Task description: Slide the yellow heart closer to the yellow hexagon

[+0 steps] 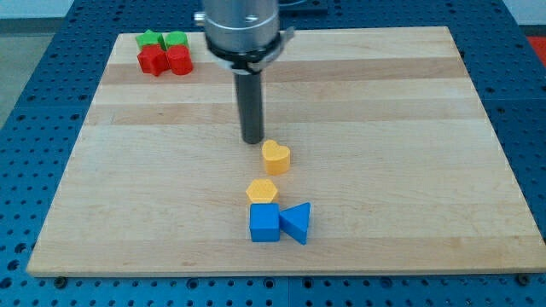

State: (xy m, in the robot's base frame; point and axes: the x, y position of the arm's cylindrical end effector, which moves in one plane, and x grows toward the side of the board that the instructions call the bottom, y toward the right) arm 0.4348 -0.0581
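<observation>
Just above-left of the yellow heart [275, 157], my tip [253, 141] is being held, nothing gripped; the yellow hexagon [263, 191] is lying below.

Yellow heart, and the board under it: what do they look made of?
The yellow heart looks like moulded plastic or painted wood: uniform colour, smooth faces, faint sheen; I cannot tell which. The board looks like wood with a matte finish: pale planks with grain and seam lines. My tip sits just to the heart's upper left.
</observation>
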